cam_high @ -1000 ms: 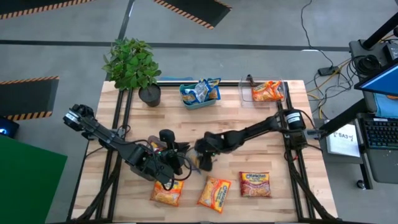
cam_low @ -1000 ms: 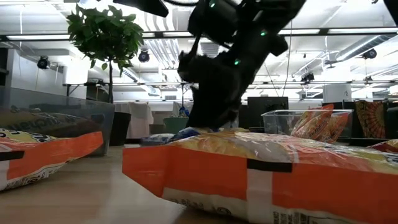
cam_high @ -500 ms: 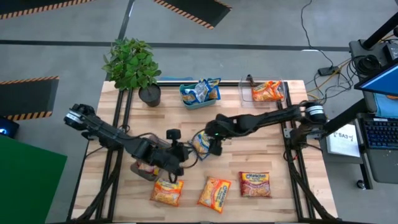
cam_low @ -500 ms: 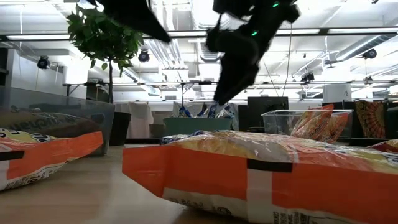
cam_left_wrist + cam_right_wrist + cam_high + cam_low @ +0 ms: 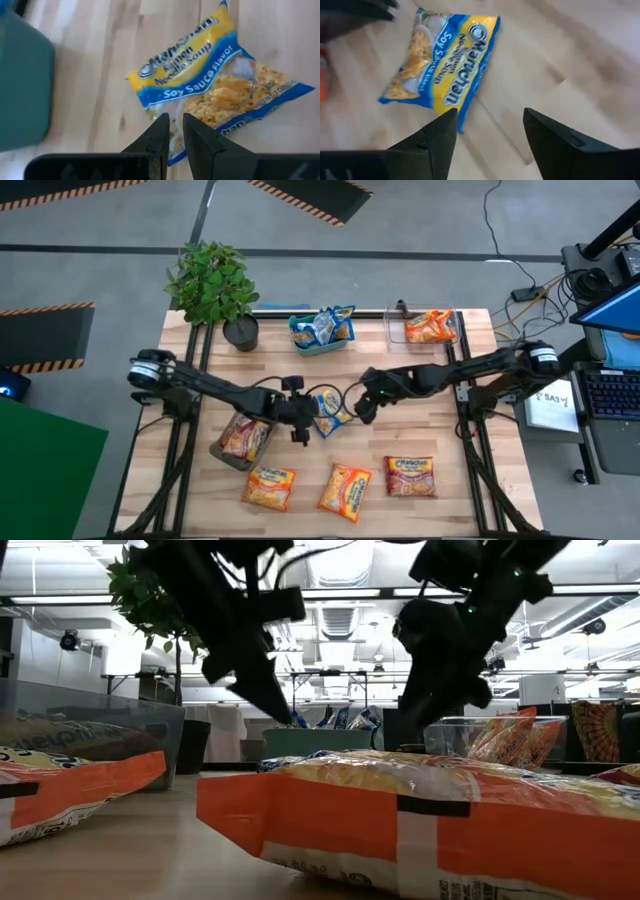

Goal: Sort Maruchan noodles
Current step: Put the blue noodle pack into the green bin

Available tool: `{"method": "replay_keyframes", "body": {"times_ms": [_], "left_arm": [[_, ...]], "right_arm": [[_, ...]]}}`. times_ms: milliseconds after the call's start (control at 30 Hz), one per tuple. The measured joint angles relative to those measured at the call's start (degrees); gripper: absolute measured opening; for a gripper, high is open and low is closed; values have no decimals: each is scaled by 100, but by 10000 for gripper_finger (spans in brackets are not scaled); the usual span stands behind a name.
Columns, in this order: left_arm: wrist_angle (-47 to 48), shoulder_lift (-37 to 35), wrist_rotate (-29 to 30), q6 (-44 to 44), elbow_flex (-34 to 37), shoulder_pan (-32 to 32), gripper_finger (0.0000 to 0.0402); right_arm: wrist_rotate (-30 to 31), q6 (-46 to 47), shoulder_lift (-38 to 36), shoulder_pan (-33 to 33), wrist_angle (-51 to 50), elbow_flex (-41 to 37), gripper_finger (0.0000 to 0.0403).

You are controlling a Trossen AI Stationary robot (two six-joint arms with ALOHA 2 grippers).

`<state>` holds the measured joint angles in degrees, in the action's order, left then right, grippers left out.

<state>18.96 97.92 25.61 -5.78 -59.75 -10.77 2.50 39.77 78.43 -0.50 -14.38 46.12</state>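
Note:
A blue-and-yellow Maruchan packet (image 5: 330, 413) lies flat on the wood between my two grippers; it also shows in the left wrist view (image 5: 210, 85) and the right wrist view (image 5: 445, 65). My left gripper (image 5: 300, 420) hangs at its left end with only a narrow slit between the fingers (image 5: 173, 122). It is raised off the table in the low view (image 5: 280, 712). My right gripper (image 5: 362, 408) hovers at the packet's right end, open wide (image 5: 487, 117). Three more packets (image 5: 345, 490) lie along the near edge.
A clear bin (image 5: 218, 452) at near left holds a red-pink packet. At the far edge, a teal tray (image 5: 300, 340) holds blue packets and another clear bin (image 5: 395, 330) holds orange ones. A potted plant (image 5: 215, 285) stands at the far left corner.
My right gripper has drawn back from the table's middle toward the right and far side and has risen. My left gripper has come down and turned beside the blue packet, leaving the bin uncovered. The blue packet now lies bare between them.

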Motion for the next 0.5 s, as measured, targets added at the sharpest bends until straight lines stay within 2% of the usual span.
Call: {"method": "replay_keyframes", "body": {"times_ms": [267,500], "left_arm": [[57,231,-301,24,-17,44,37],[64,418,-407,29,-20,55,37]], "right_arm": [[-722,762,377,-191,1411,-473,272],[-895,839,990,-328,2213,-465,288]]}}
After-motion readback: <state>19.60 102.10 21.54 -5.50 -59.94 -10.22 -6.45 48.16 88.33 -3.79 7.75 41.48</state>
